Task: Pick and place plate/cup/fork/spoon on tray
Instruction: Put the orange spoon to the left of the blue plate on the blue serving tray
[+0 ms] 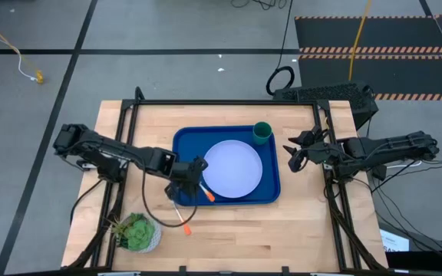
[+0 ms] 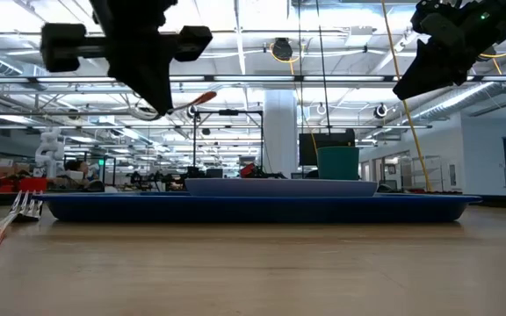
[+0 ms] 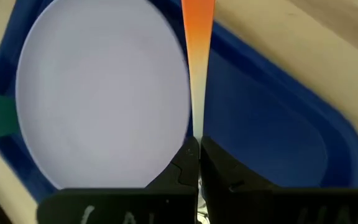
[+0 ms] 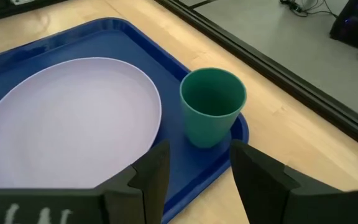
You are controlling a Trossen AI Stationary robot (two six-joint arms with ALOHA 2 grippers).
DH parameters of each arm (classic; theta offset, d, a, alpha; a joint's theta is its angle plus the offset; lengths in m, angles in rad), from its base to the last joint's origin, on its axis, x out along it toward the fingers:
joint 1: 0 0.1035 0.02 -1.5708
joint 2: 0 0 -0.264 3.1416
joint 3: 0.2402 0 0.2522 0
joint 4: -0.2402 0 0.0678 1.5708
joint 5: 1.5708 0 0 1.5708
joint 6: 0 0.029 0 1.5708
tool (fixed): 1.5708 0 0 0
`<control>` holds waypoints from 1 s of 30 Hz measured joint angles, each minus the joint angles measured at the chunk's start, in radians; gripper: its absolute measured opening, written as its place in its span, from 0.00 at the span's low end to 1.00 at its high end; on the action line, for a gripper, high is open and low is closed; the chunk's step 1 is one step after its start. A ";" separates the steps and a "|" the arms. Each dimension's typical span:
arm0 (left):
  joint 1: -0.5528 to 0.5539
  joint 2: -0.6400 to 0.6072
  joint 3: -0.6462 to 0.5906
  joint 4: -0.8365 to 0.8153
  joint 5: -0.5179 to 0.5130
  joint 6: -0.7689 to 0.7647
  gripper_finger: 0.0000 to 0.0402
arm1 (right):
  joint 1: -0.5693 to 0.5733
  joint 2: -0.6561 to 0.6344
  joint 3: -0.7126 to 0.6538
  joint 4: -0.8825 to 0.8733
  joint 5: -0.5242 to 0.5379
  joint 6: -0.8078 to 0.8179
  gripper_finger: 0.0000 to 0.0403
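- My left tool (image 1: pixel 192 178) is clamped on the spoon (image 3: pixel 197 56), raised over the tray's (image 1: pixel 271 192) near left corner.
- Plate (image 1: pixel 232 169) and cup (image 1: pixel 262 133) sit in the tray.
- Fork (image 1: pixel 181 222) lies on the table (image 1: pixel 298 230), near left.
- Right tool (image 1: pixel 292 156) hangs with fingers apart, right of the tray.

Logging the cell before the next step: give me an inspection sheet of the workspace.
Surface: wooden table, no spills seen.
Job's things: plate and cup on tray; fork on table, off tray; spoon held over tray.
Clutter: potted plant, near left corner.
Grippers: left gripper shut on spoon; right gripper open, beside tray near cup.
Cables: black cable loops over table by fork; yellow cable on floor.
Surroundings: striped mat on floor.
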 joint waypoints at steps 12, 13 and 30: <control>0.139 0.000 0.000 -0.007 0.128 0.158 0.02 | 0.000 0.000 0.000 0.000 0.001 -0.030 0.40; 0.147 0.000 0.000 -0.009 0.134 0.166 0.02 | 0.000 0.000 0.000 0.000 0.001 -0.034 0.40; 0.187 0.000 0.000 -0.111 0.119 0.378 0.01 | 0.000 0.000 0.000 0.000 0.002 -0.040 0.40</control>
